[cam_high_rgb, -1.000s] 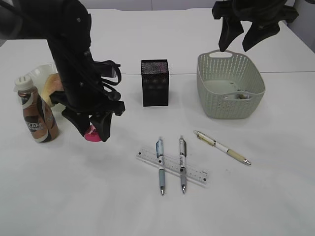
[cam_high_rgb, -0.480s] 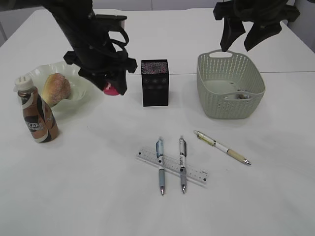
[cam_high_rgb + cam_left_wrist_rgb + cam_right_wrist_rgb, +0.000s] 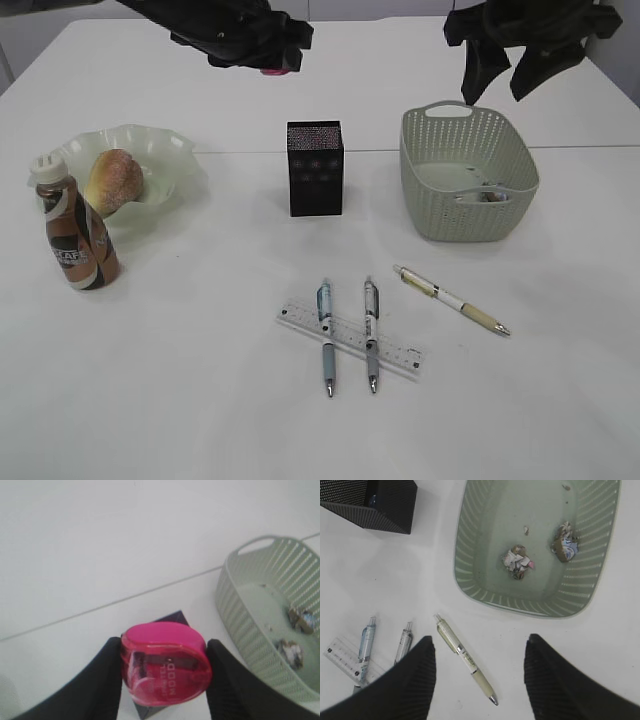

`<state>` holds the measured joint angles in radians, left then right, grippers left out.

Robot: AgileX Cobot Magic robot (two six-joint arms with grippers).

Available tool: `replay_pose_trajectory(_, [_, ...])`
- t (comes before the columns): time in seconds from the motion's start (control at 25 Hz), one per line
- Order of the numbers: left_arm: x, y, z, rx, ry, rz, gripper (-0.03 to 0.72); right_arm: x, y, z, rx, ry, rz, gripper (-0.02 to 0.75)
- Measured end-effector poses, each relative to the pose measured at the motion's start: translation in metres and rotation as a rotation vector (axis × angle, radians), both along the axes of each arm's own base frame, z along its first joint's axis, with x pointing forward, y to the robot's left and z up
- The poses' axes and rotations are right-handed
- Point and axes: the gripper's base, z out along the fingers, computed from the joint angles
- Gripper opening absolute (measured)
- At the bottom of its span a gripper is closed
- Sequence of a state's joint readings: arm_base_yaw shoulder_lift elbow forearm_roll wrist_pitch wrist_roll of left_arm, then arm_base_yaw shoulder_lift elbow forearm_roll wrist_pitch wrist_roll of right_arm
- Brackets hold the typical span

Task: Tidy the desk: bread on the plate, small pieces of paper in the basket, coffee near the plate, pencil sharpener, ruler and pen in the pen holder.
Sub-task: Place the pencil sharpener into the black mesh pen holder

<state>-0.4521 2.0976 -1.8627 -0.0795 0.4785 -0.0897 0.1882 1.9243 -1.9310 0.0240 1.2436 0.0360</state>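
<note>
My left gripper (image 3: 274,62) is shut on the pink pencil sharpener (image 3: 164,662), held high over the black pen holder (image 3: 315,168), whose corner shows beneath it (image 3: 175,616). My right gripper (image 3: 503,85) hangs open above the grey-green basket (image 3: 468,175), where two small pieces of paper (image 3: 517,560) (image 3: 564,542) lie. The bread (image 3: 113,180) sits on the green plate (image 3: 170,145), and the coffee (image 3: 72,225) stands beside it. On the desk (image 3: 200,400), two pens (image 3: 326,340) (image 3: 370,335) lie across the clear ruler (image 3: 350,338). A cream pen (image 3: 465,660) lies below my right gripper (image 3: 481,640).
The basket (image 3: 240,610) stands right of the pen holder (image 3: 375,502) with a gap between them. A seam in the desk runs behind the pen holder.
My left arm has risen from the desk beside the coffee, carrying the pencil sharpener up and right to above the pen holder. The right arm has hardly moved.
</note>
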Motion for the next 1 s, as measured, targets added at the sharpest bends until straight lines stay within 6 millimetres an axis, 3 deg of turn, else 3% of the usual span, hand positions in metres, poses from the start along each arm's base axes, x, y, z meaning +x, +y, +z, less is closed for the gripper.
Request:
replay_pose_trajectory(0.12, [0.01, -0.005, -0.005, -0.061, -0.074, 0.015, 0.338, 0.0, -0.002, 0.0, -0.023, -0.004, -0.002, 0.417])
replay_pose_trajectory(0.52, [0.032, -0.015, -0.064, -0.105, -0.092, 0.047, 0.338, 0.001, -0.006, 0.0, -0.074, -0.012, -0.007, 0.417])
replay_pose_trajectory(1.0, [0.031, -0.03, -0.086, -0.101, -0.098, 0.022, 0.338, 0.001, -0.007, 0.0, -0.08, -0.014, -0.008, 0.417])
